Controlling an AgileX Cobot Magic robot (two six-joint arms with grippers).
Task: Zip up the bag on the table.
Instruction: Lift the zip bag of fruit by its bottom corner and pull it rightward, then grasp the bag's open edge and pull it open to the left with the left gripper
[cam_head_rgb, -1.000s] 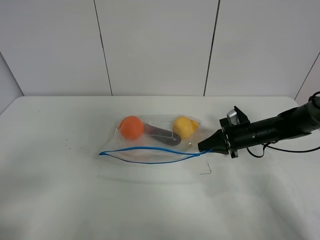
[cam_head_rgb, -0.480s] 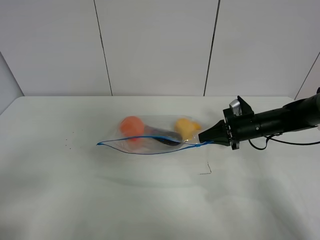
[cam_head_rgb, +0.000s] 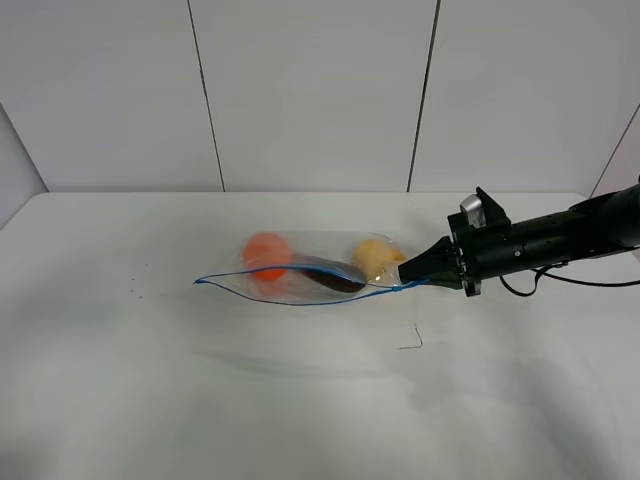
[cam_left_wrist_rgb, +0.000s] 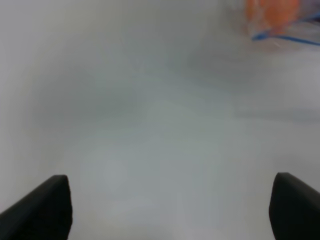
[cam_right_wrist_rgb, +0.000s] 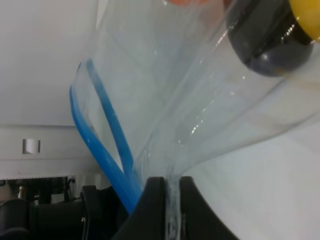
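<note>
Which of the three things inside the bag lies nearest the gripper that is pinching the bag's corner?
The yellow one: it sits right beside the right gripper pinching the bag; the dark thing is further along and the orange ball furthest.

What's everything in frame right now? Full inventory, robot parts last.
bag: one, clear, mid-table
zipper strip: one, blue, bag's near edge, still apart
orange item: one, orange, inside bag, left end
yellow item: one, yellow, inside bag, right end
dark item: one, dark, between those two
bent mark: one, dark, on table near bag's right end; unidentifiable
table: one, white
wall panels: white, behind table
left gripper: black, open, over bare table
right gripper: black, shut on bag's right corner
</note>
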